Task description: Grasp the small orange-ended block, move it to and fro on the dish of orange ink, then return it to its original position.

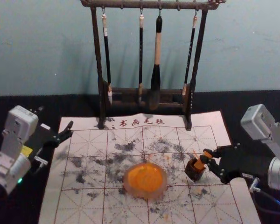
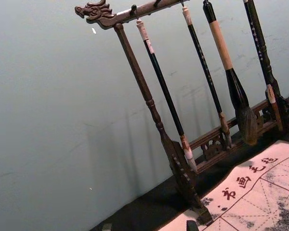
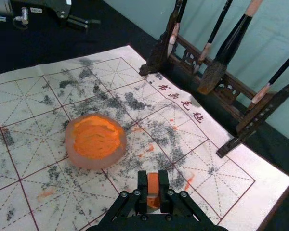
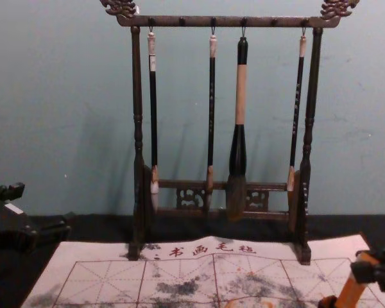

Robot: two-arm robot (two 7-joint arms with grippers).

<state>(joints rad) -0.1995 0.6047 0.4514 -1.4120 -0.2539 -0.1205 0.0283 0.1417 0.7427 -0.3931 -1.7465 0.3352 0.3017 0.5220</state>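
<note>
My right gripper (image 1: 211, 159) reaches in from the right, shut on the small orange-ended block (image 1: 199, 164). The block leans over the mouth of a small dark pot (image 1: 194, 173); whether its lower end is inside, I cannot tell. In the right wrist view, my right gripper (image 3: 154, 192) pinches the block (image 3: 153, 182) between its fingertips. The chest view has the block (image 4: 351, 292) tilted at the lower right. The dish of orange ink (image 1: 145, 180) lies on the mat, left of the pot. My left gripper (image 1: 66, 132) is parked open at the left.
A dark wooden rack (image 1: 101, 79) stands at the back with several hanging brushes, among them a thick one (image 1: 156, 70). The white gridded mat (image 1: 84, 163), stained with dark smudges, covers the middle of the black table (image 1: 18, 100).
</note>
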